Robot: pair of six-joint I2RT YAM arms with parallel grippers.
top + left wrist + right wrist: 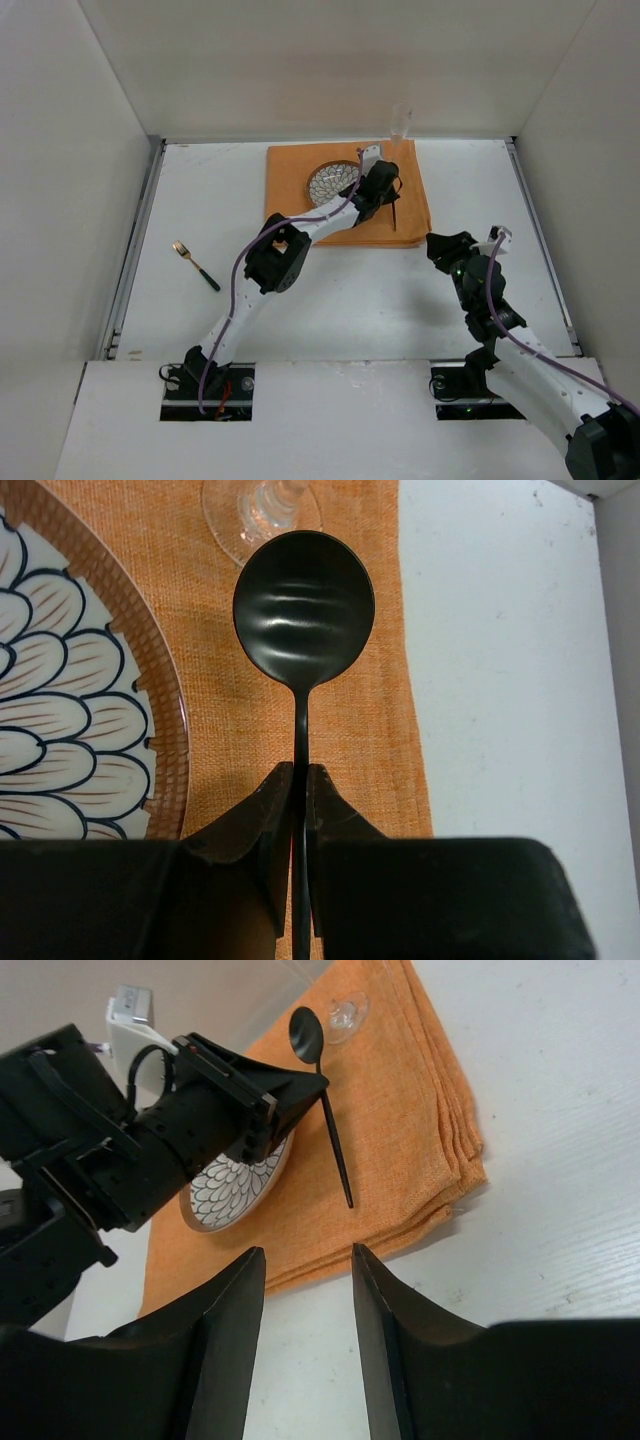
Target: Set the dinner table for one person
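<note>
- Top external view: the dinner table [340, 310] is lying beneath the orange cloth [290, 180] and reaching well beyond it on every side but the far one. A patterned plate [332, 182] is sitting on the cloth's middle. A clear glass [401, 122] is standing at the cloth's far right corner. A fork [195, 265] is lying on bare table, well to the left of the cloth. The left gripper [390, 200] is reaching over the cloth's right part. The right gripper [437, 246] is hovering just beyond the cloth's near right corner.
- Left wrist view: the left gripper is pinching the thin handle of a black spoon [303, 610], with its jaws pressed onto it from both sides. The spoon's bowl is pointing toward the glass foot at the cloth's far edge. The plate's rim is showing to the left, and the cloth's right edge is running just to the right. Whether the spoon is touching the cloth cannot be told.
- Right wrist view: the right gripper's fingers [225, 1310] are standing spread, holding nothing, over bare table near the cloth's corner.
</note>
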